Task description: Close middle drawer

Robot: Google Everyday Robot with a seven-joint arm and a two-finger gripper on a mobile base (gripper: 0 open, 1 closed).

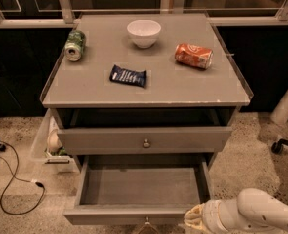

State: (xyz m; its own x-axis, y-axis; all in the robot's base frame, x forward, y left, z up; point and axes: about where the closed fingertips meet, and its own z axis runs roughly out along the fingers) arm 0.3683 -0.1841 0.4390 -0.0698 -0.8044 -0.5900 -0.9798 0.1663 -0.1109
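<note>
The middle drawer (141,185) is pulled far out of the grey cabinet, and its inside is bare. Its front edge (119,214) runs along the bottom of the view, with the small round knob (147,223) at the middle. My gripper (195,219), on the end of the white arm (260,213), is at the bottom right, right at the drawer front's right corner. The topmost drawer (143,139) with a like knob sits just above, slightly out. The lowest drawer is out of view.
On the cabinet top (148,89) lie a white bowl (143,32), a green can (75,45), an orange can (194,56) and a blue packet (128,75). A clear bin (48,143) stands left of the cabinet, a black cable (16,179) lies on the floor, and a chair wheel (282,145) is at right.
</note>
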